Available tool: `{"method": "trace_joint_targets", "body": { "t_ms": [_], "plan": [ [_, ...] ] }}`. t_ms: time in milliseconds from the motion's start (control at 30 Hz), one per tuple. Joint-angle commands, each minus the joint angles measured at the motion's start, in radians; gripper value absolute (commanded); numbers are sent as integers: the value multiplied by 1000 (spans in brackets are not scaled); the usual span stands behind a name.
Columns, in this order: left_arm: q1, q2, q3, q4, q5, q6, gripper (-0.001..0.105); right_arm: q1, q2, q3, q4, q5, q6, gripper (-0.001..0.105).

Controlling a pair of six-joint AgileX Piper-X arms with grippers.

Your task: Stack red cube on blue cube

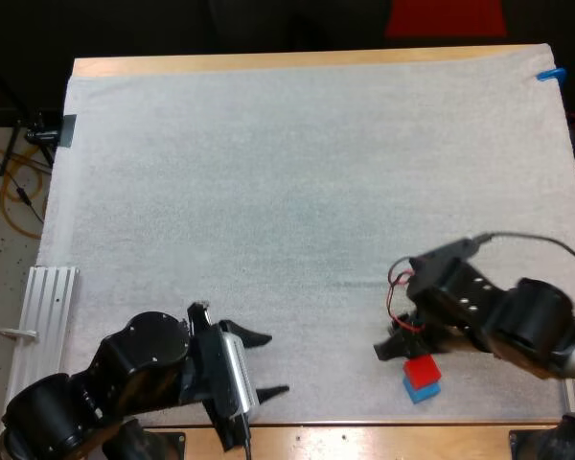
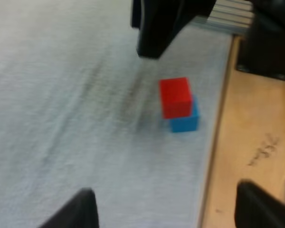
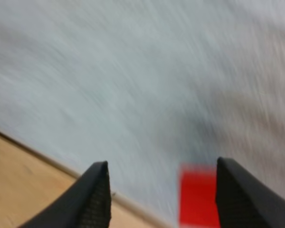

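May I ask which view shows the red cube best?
Left wrist view: the red cube sits whole atop the blue cube. The high view has it by the right claw; the right wrist view crops it.

High view: we only get a sliver of the small blue cube [image 1: 425, 392] under the small red cube [image 1: 422, 370]; our right claw [image 1: 395, 347] is partly masked by its own wrist. Right wrist view: the frame edge cuts the red cube off.
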Motion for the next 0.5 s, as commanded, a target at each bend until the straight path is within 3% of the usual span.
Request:
{"method": "trace_joint_targets", "body": {
  "t_ms": [0, 100, 167, 467],
  "plan": [
    [34, 8, -7, -58, -56, -10, 59, -8, -14, -26, -85, 7, -87, 49],
    [135, 37, -7, -149, -49, -10, 59, -73, -2, -36, -186, 9, -99, 49],
    [257, 68, -7, -205, 1, -10, 59, -174, 18, -36, -229, 9, -111, 49],
    [694, 108, -7, -304, 46, -10, 59, -530, -8, -33, -263, 16, -273, 49]
  ]
}}
